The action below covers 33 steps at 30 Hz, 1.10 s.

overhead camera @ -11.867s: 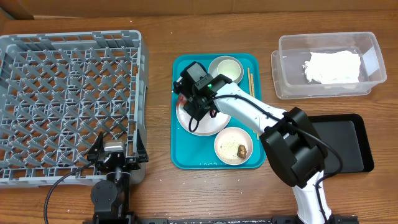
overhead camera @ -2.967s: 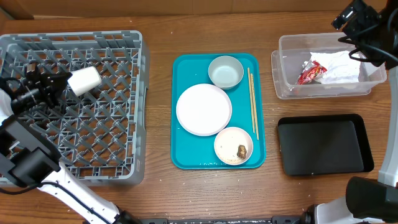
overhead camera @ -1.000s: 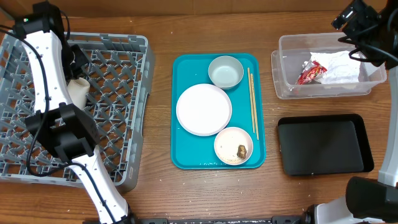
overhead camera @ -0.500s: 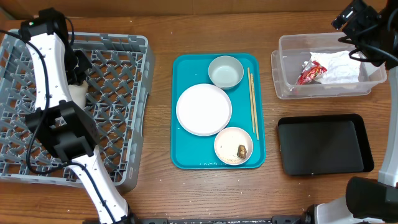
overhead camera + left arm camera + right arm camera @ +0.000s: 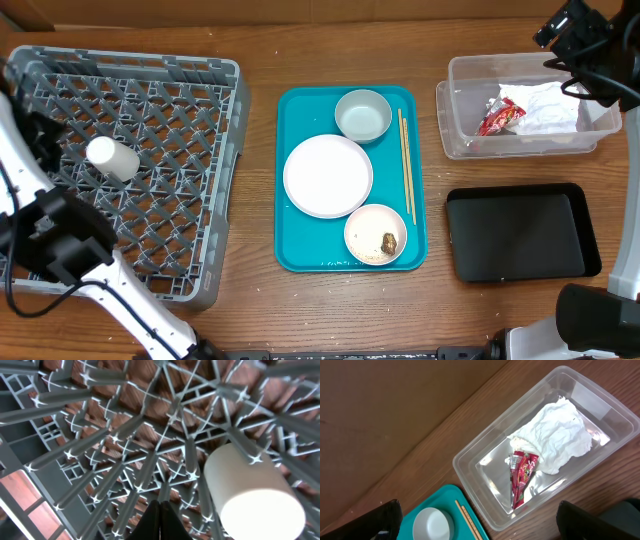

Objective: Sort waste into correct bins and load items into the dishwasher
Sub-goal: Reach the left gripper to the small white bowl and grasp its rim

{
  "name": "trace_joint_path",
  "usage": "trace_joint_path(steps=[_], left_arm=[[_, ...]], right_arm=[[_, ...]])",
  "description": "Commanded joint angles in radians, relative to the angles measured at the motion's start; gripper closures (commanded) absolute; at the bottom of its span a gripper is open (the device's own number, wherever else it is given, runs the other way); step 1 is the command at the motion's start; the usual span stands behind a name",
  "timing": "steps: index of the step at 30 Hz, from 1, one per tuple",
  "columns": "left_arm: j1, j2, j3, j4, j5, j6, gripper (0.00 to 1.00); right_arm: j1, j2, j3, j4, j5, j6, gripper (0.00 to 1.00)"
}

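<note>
1. The clear tub (image 5: 446,120) (image 5: 470,471) sits at the table's (image 5: 255,310) right rear corner. In it lie a crumpled white napkin (image 5: 550,105) (image 5: 555,440) and, touching the napkin's left side, a red-and-white wrapper (image 5: 497,118) (image 5: 521,477).
2. The glossy black tray (image 5: 520,232) lies near the right front edge, just in front of the tub.
3. The grey dish rack (image 5: 150,70) (image 5: 100,435) fills the left end of the table. A white cup (image 5: 112,158) (image 5: 247,490) stands upside down on the lattice, in the rack's left half.
4. The teal tray (image 5: 300,250) lies mid-table. It carries a small bowl (image 5: 362,115) (image 5: 432,524) at the rear, a large plate (image 5: 328,176) in the middle, and a second bowl (image 5: 375,234) at the front. The second bowl holds a brown lump (image 5: 388,241).
5. The chopsticks (image 5: 405,165) (image 5: 470,525) lie side by side along the tray's right edge.
6. Pale specks around the lump may be rice grains; they are too small to be sure of.
7. The left claw (image 5: 160,515) is pressed together. It points at the lattice just left of the cup and does not touch it. From overhead, only the arm shows at the rack's left edge.
8. The right claw (image 5: 479,519) is spread wide above the tub. Only the ends of its fingers (image 5: 385,520) show. From overhead, the arm is cut off at the right rear corner.
</note>
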Motion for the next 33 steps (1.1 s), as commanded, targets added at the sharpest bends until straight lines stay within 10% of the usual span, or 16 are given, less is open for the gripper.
trace_joint_path(steps=[1,7,13,18,33], left_arm=[[-0.023,-0.123,0.066,0.015,0.154,0.013,0.96],[-0.098,-0.251,0.076,0.097,0.674,0.212,0.94],[-0.351,-0.262,0.072,0.102,0.922,0.453,0.11],[-0.668,-0.183,0.07,0.138,0.723,0.535,0.24],[-1.205,0.174,0.07,0.415,0.147,0.538,0.21]], right_arm=[[0.001,-0.001,0.01,0.004,0.003,0.0,0.0],[0.001,-0.001,0.01,0.004,0.003,0.0,0.0],[0.001,-0.001,0.01,0.004,0.003,0.0,0.0],[0.001,-0.001,0.01,0.004,0.003,0.0,0.0],[0.001,-0.001,0.01,0.004,0.003,0.0,0.0]])
